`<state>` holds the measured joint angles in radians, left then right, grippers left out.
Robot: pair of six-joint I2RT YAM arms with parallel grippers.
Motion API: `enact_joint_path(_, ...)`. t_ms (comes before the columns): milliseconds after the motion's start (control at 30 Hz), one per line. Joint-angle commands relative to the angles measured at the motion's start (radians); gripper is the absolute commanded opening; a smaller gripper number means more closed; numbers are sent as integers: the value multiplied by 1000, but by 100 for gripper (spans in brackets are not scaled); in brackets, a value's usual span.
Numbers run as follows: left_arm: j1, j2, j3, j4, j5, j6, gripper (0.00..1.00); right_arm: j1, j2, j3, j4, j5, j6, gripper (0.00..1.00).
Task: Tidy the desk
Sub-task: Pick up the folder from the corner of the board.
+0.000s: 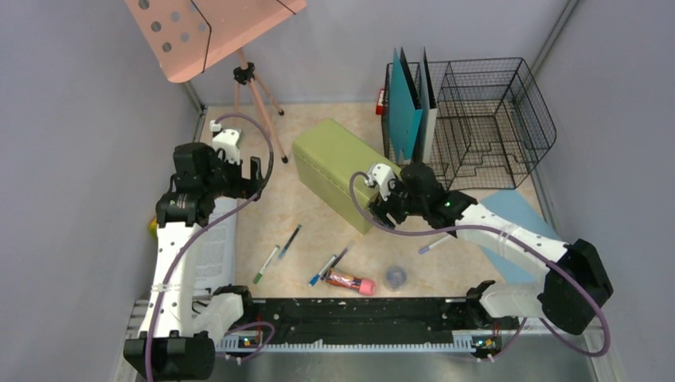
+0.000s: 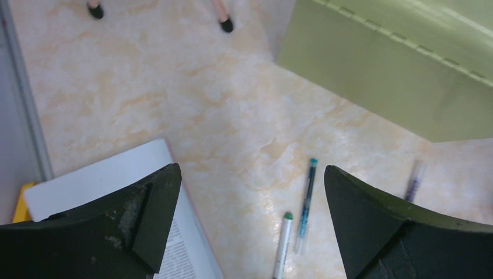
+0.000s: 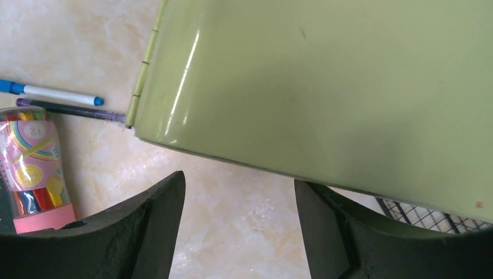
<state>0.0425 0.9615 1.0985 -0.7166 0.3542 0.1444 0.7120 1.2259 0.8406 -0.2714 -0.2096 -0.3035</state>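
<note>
Desk: beige marble-patterned tabletop [image 1: 314, 227], lying under both pincers and showing bare between the fingers of each.
Left pincer [image 2: 251, 171]: jaws spread wide with nothing in them; it hangs above the desk, clear of everything.
Ahead of the left pincer: olive-green drawer box [image 2: 395, 75], off to one side, and farther ahead two black tripod feet [image 2: 225, 23] standing on the desk.
Under the left pincer: teal pen [image 2: 307, 197] and green-capped marker [image 2: 283, 244], lying close together between the fingers, nearer one finger than the other.
Beneath the left pincer's other finger: printed white page [image 2: 99, 180], with a yellow thing [image 2: 23, 200] at its outer edge, too hidden to name.
Right pincer [image 3: 238, 180]: jaws partly apart, only bare desk between them, nothing held.
Ahead of the right pincer: the drawer box's glossy side fills the view just beyond the fingertips; whether they touch it cannot be told.
Out past one finger of the right pincer: tube of crayons [image 3: 32, 168] lying on its side, and beyond it a blue-capped white marker [image 3: 52, 93] and a dark purple pen [image 3: 70, 109], its tip at the box's corner.
Past the right pincer's other finger: black wire basket [image 3: 430, 215], just behind the box.
Farther off from both pincers: teal folders [image 1: 406, 111] standing upright at the basket's end, and a blue sheet [image 1: 517, 211] flat on the desk under the right arm.
</note>
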Motion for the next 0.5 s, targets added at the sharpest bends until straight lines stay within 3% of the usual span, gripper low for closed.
enact_joint_path(0,6,20,30,-100,-247,64,98,15,58,87,121,4,42,68)
enact_joint_path(133,67,30,-17,-135,-334,100,98,15,121,153,190,15,81,68)
enact_joint_path(300,392,138,-7,-228,-177,202,98,15,208,251,242,21,136,67)
enact_joint_path(467,539,213,-56,-240,-191,313,98,16,275,299,311,16,192,67)
